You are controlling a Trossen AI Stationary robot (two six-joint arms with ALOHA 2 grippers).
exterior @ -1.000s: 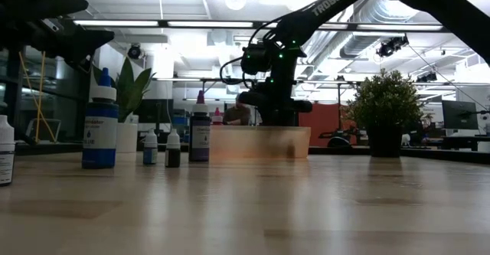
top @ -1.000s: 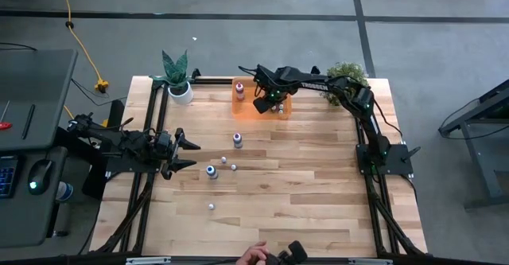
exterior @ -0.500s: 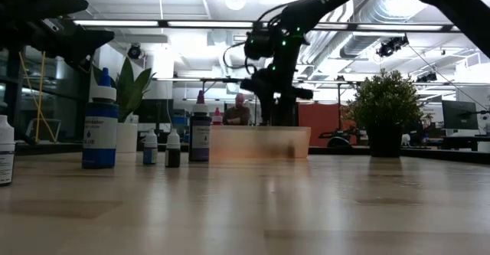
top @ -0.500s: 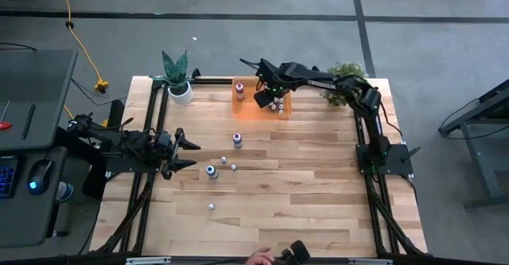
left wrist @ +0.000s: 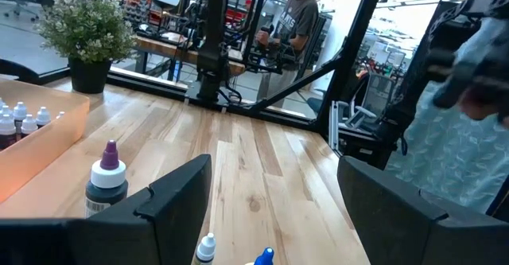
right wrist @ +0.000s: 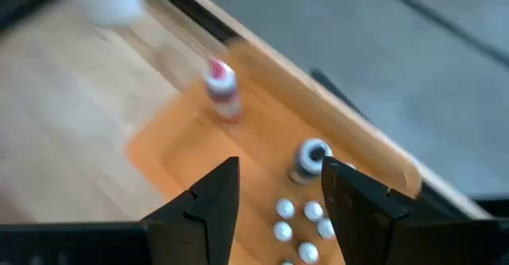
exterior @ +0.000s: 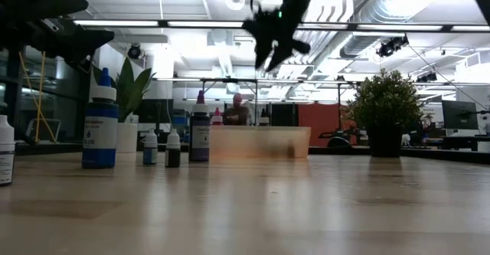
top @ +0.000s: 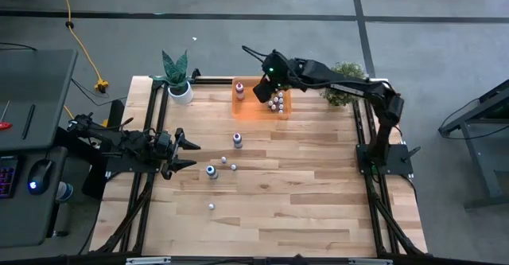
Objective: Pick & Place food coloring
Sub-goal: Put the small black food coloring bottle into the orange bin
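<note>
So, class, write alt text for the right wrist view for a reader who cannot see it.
The open right gripper hangs above an orange tray holding food coloring bottles: a red one, a dark one and small white-capped ones, on a wooden table.

The desk [top: 302, 185] is pale, striped wood planking. An orange translucent tray [top: 248, 108] holds white-capped dropper bottles [top: 277, 103] and a dark red bottle [top: 239, 87]. A blue bottle [exterior: 100, 135] has a white cap; a dark bottle [exterior: 200, 132] has a purple tip. Both arms are black. Two plants are green, one [top: 176, 72] in a white pot.
</note>
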